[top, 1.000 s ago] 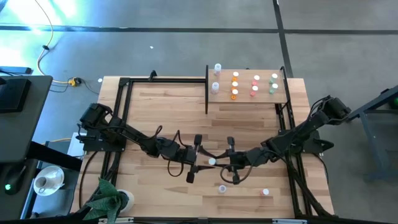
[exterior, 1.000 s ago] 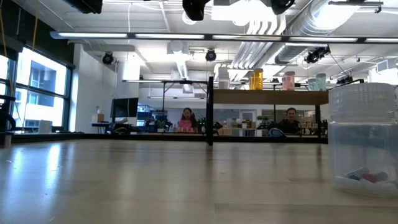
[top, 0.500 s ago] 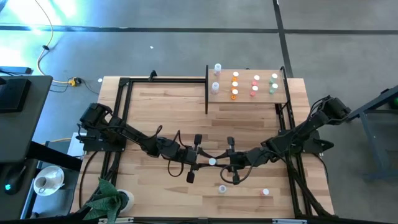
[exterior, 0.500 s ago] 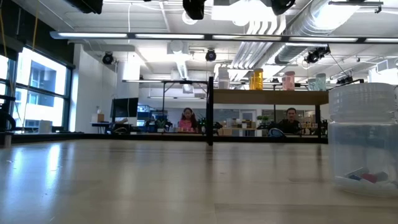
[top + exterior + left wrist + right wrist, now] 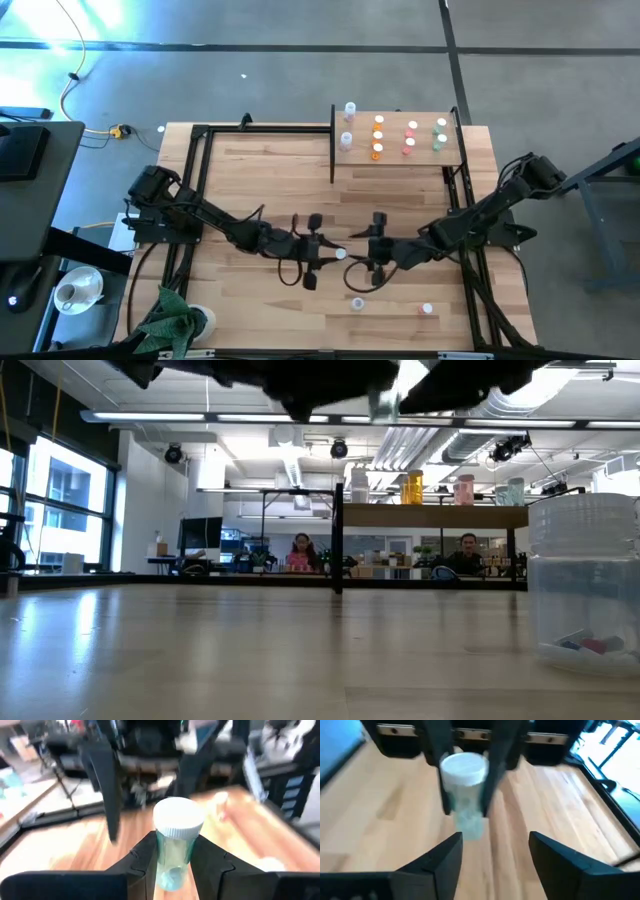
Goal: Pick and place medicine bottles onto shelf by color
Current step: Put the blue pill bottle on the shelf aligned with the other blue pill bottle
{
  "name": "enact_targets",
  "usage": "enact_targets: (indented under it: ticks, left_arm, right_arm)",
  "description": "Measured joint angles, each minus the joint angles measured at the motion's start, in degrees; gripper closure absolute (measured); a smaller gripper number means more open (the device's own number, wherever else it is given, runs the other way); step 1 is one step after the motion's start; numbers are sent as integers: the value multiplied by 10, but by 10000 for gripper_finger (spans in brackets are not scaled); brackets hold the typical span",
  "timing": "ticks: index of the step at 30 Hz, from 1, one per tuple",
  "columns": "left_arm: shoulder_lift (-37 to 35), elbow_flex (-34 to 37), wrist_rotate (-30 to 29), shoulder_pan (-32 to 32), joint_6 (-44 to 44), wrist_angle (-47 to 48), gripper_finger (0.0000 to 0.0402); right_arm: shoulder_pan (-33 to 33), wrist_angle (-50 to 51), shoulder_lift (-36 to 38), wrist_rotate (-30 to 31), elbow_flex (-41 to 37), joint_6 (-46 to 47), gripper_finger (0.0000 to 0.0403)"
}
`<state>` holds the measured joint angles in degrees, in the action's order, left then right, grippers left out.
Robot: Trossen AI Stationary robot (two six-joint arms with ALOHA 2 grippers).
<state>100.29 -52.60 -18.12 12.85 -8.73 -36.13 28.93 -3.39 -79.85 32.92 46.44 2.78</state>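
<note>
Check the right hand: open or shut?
Open. Right hand has its fingers spread wide, clear of the bottle, which the left hand grips.

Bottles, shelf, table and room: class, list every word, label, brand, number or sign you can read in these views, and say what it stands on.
None can be read.
The bottle in the left gripper shows a plain white cap and no label.
The bottles on the shelf are too small to show any lettering.

Both arms reach in well above the table toward the middle, wrists nearly facing each other – the left pincer (image 5: 322, 254) clamped tight on a bottle (image 5: 174, 845), the right pincer (image 5: 368, 250) just beside it, its fingers (image 5: 434, 861) spread wide apart
</note>
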Motion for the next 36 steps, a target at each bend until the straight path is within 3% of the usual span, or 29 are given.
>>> enact_targets:
  ticks: [5, 9, 11, 20, 36]
  left_arm:
    - [0, -20, -8, -18, 30, 112, 315]
    - [0, -73, -10, -31, 80, 273, 315]
    - [2, -91, -10, -31, 90, 306, 315]
    - [3, -96, 30, -10, 75, 254, 316]
    - [3, -96, 25, -8, 70, 251, 316]
  right_arm:
    - [-1, 58, 22, 40, 0, 28, 180]
    - [-1, 53, 30, 60, 0, 24, 183]
    - [-1, 39, 31, 57, 0, 18, 183]
    - [-1, -10, 31, -18, 0, 8, 183]
    - [-3, -100, -13, -51, 0, -32, 183]
